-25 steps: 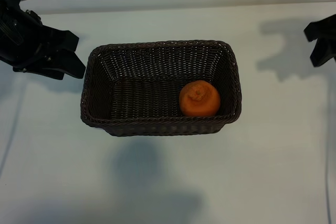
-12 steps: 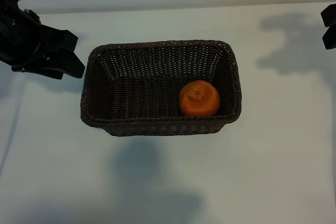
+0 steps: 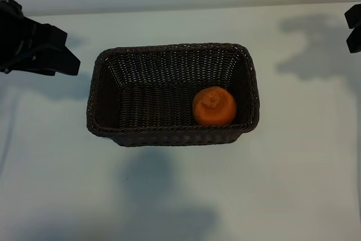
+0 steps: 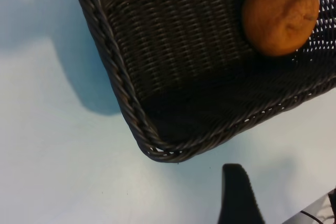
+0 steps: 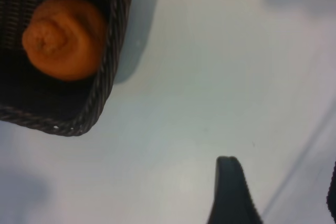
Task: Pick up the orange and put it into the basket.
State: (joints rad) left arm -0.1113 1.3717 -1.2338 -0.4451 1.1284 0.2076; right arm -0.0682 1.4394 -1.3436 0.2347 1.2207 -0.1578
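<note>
Bright, even light; soft shadows; blurry wrist views.

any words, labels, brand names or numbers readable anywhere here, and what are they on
None: no text, label, brand or number shows in any view.
The basket is plain dark weave, the orange bare peel, the table unmarked.
The left gripper and right gripper show only plain black parts.

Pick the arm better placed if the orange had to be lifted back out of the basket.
Right, probably. The orange lies at the basket's right end, nearer the right tool at the frame edge. The left tool would have to cross the basket. Both hold nothing.
</note>
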